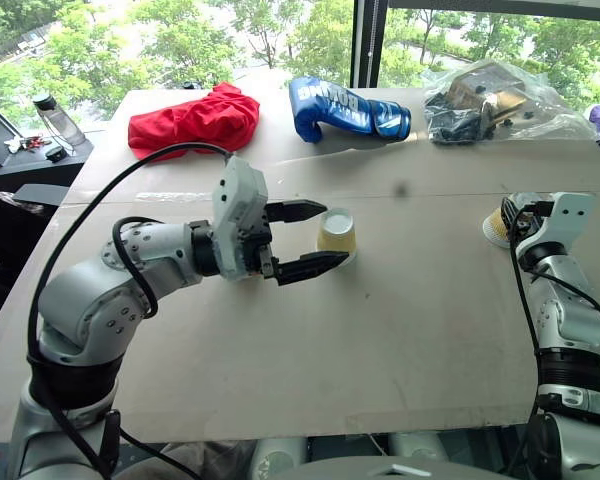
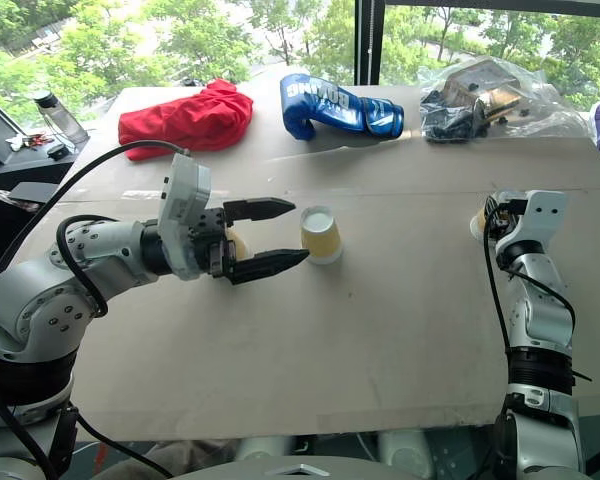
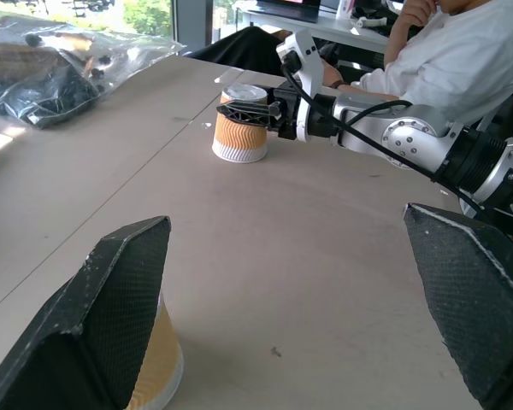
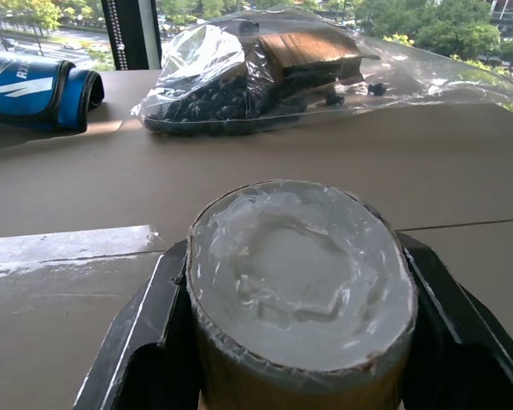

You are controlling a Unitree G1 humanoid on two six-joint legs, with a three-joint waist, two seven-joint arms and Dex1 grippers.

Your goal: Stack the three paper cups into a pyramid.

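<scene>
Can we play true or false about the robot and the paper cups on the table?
1. The right gripper is shut on a paper cup. True.
2. The left gripper is squeezing the middle cup. False: its fingers are open, with that cup just past the tips.
3. The cups are already stacked into a pyramid. False: the cups stand apart on the table, upside down.
4. A blue boxing glove lies at the far side of the table. True.
5. The red cloth covers one cup. False: it lies by itself at the far edge.
</scene>
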